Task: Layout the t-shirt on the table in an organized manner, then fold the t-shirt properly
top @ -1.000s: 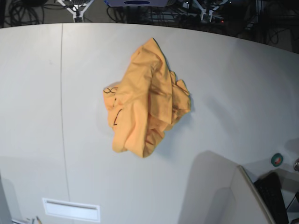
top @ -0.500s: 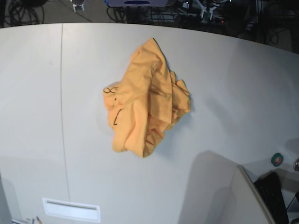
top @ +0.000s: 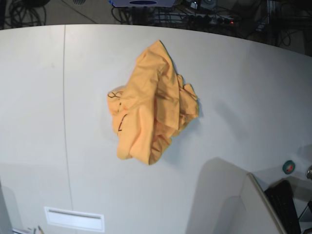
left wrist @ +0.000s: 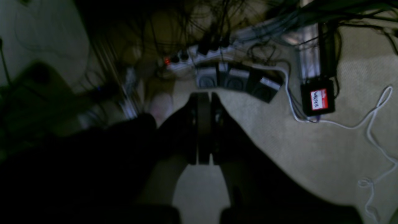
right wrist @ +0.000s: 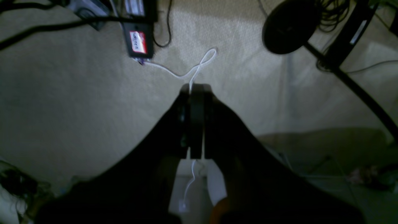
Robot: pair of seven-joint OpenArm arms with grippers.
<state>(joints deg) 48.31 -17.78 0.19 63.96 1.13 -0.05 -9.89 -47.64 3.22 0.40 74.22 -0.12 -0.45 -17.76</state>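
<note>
The t-shirt point(top: 153, 105) is seen crumpled in a heap near the centre of the frame on the white counter point(top: 253, 92), nothing yet laid out. Its long axis runs from the upper right down to the lower left, with black lettering showing at its left edge. The left hand point(left wrist: 203, 102) and right hand point(right wrist: 196, 93) are both pressed fully closed, empty, and pointed at the carpeted floor point(right wrist: 77, 102), still off the counter but already moving upward.

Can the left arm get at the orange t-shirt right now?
Probably not yet: the left gripper is shut and looking at floor cables, off the table. Nothing covers the crumpled t-shirt.
</note>
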